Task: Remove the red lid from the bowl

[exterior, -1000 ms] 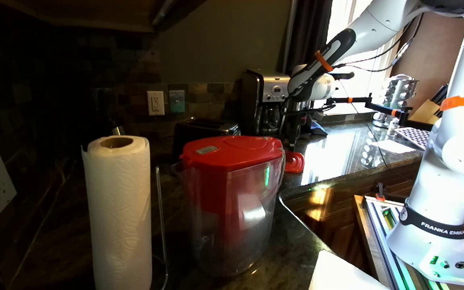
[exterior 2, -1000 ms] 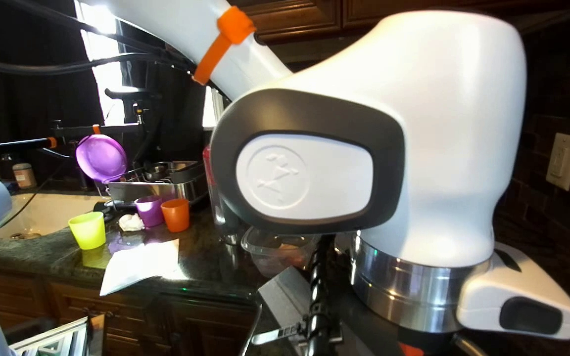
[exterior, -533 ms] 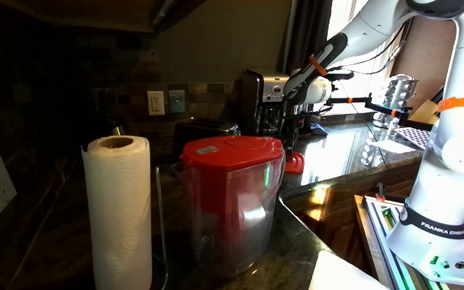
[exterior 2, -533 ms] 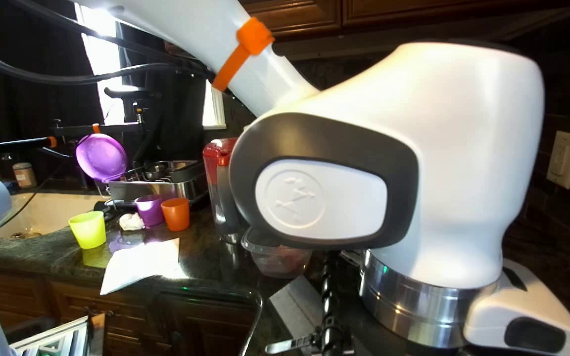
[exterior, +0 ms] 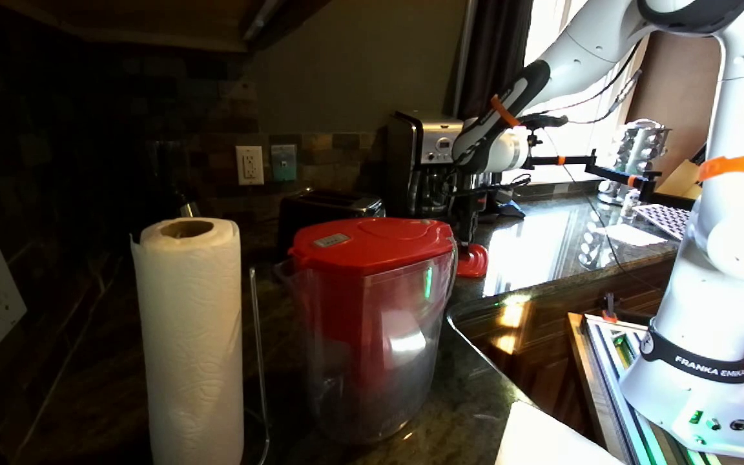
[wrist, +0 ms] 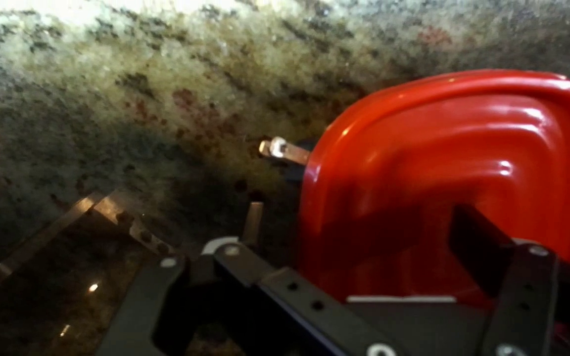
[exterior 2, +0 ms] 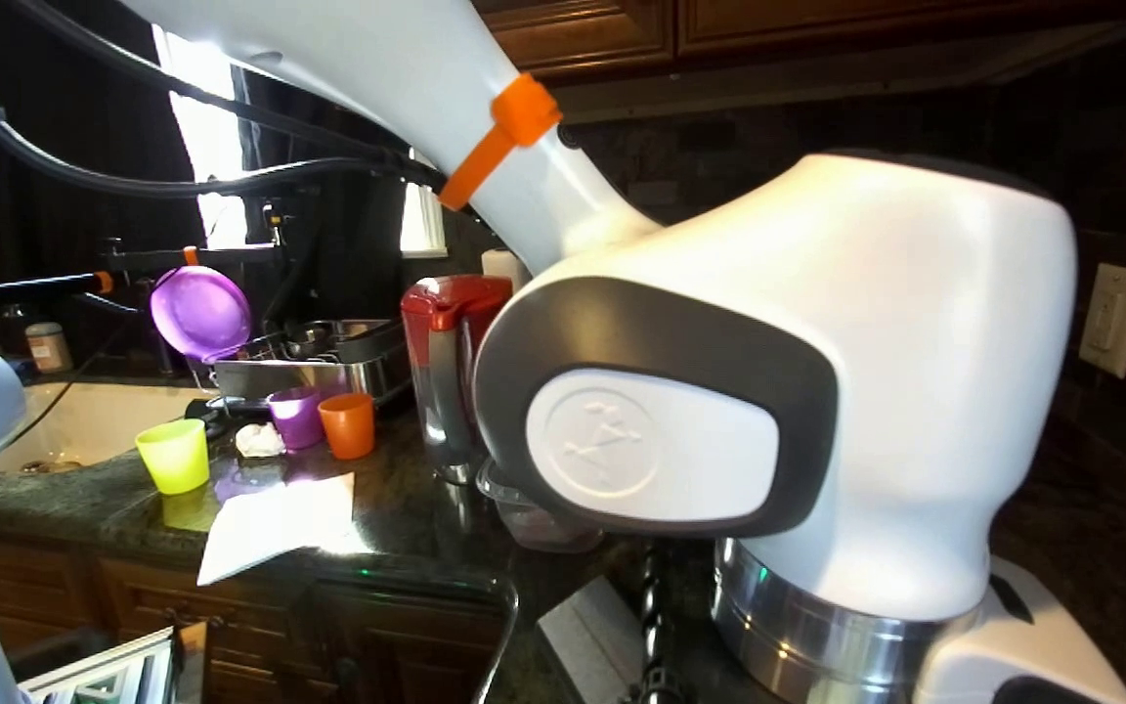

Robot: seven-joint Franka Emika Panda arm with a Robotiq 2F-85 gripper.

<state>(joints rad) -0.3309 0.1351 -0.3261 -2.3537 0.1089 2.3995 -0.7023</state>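
In the wrist view, the end effector [wrist: 327, 267] has its fingers wide apart: one stands above the red lid [wrist: 428, 168], the other outside its rim; if there is contact, I cannot tell. In an exterior view, the lid is just below the end effector, partly behind the red-topped pitcher [exterior: 372, 323].

The wrist view looks down close past the claw [wrist: 359, 212]. In an exterior view, the claw stands beyond the pitcher [exterior: 372, 323]; in an exterior view, that pitcher shows past the near arm [exterior 2: 680, 342].
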